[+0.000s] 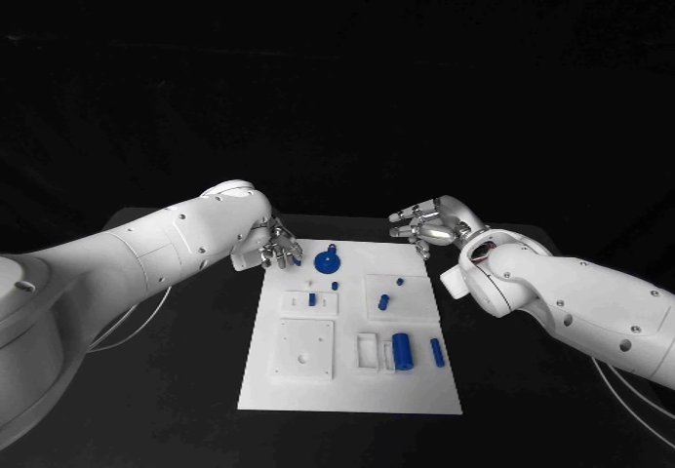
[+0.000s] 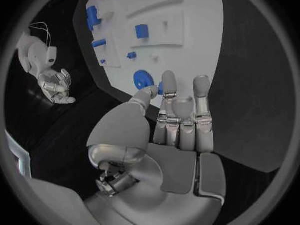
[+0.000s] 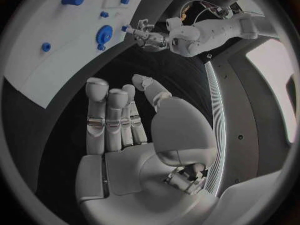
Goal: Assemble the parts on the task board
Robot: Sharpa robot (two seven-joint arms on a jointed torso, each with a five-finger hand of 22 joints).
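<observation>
Early stage — several blue parts lie loose on task board. Left robot hand pinches a small blue piece; right robot hand empty, fingers apart.

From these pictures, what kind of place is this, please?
Probably a robotics lab test bench: a black table draped in dark cloth holds a white task board with small blue parts, and two silver hands, left hand and right hand, hover beside it.

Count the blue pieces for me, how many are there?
8. On the task board: a round disc, four small pieces mid-board, a cylinder and a long peg nearer the robot. The left hand pinches another piece. Others may be hidden.
</observation>
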